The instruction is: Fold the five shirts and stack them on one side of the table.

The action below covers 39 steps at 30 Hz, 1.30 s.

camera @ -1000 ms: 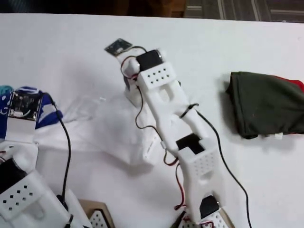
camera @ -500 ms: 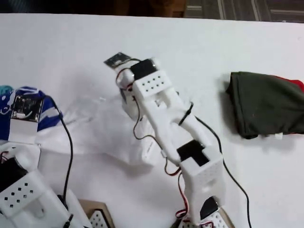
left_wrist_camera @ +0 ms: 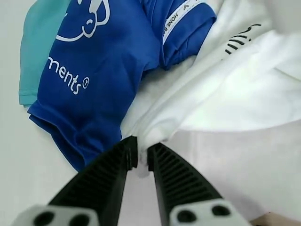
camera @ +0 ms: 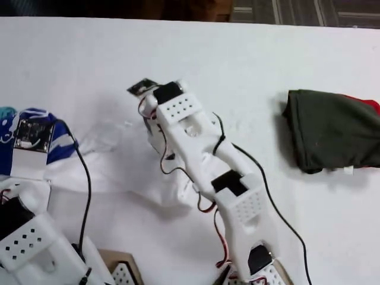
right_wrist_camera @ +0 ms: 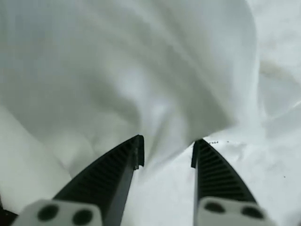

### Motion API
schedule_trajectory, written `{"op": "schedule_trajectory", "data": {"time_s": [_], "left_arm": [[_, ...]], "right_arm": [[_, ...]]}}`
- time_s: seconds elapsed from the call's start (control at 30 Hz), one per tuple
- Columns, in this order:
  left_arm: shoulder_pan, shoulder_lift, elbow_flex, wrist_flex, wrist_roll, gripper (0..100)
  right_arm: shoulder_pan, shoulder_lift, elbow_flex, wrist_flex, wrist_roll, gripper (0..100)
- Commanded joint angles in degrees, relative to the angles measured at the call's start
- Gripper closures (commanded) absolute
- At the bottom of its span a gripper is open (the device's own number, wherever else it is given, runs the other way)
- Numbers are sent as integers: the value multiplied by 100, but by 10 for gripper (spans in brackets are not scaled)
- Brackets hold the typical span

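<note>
Risk, slip: the left hand (left_wrist_camera: 142, 153) pinches only a thin hem of the crumpled white cotton shirt (left_wrist_camera: 225, 94). A hard pull would likely strip it from the jaws.
Risk, snag: the royal-blue printed shirt (left_wrist_camera: 103, 70) touches the white one just beside that pinch, and a teal shirt (left_wrist_camera: 35, 52) lies beyond it. Dragging the white cloth could haul both along.
Risk, miss: the right hand (right_wrist_camera: 164, 150) straddles a raised ridge of white cloth. Closing too high would probably catch one layer, or none.
Risk, cable: a black cable (camera: 86, 184) crosses the white shirt and may foul a fold.
Left hand: narrow, clamped on the white hem, low at 9 o'clock on the white worktop (camera: 267, 53).
Right hand: jaws moderately apart, cloth between them, no firm hold that I can confirm.
Right arm: stretched from the 6 o'clock edge toward 11 o'clock, wrist tipped down over the shirt's 1 o'clock corner.
White shirt: spread at 8 o'clock from the worktop's middle, unfolded.
Stack: folded dark green shirt (camera: 332, 127) at 3 o'clock, on a red shirt (camera: 371, 104) that peeks out behind it, well apart from both arms.
Progress: two stacked, three to go, by my reckoning.
</note>
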Motion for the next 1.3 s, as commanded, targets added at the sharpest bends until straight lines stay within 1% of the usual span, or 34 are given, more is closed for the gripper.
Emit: {"op": "schedule_trajectory", "data": {"time_s": [0.0, 0.13, 0.2, 0.33, 0.53, 0.63, 0.73, 0.83, 0.97, 1.07, 1.27], "left_arm": [[-44, -53, -40, -35, -53, 974], [-44, -53, -57, -35, -62, 974], [-44, -53, -57, -35, -62, 974], [-44, -53, -57, -35, -62, 974], [-70, -53, -57, -35, -62, 974], [-70, -53, -57, -35, -62, 974], [-70, -53, -57, -35, -229, 975], [-70, -53, -57, -35, -264, 975], [-70, -53, -57, -35, -246, 975], [-70, -53, -57, -35, -246, 975], [-70, -53, -57, -35, -246, 975]], "right_arm": [[-4, 4, -325, -40, -123, 849], [-4, 75, -334, -40, -141, 985], [-4, 57, -334, -40, -141, 965], [-4, 22, -396, -13, -141, 978], [145, -22, -1327, 382, -88, 979], [251, -470, -1275, 382, 44, 979], [75, -1095, -677, 382, 677, 979], [-171, -1912, 237, 382, 967, 979], [-725, -2712, 1363, 365, 1037, 979], [-1007, -2800, 1855, 356, 1037, 979], [-963, -2466, 2022, 136, 1002, 979]]}}
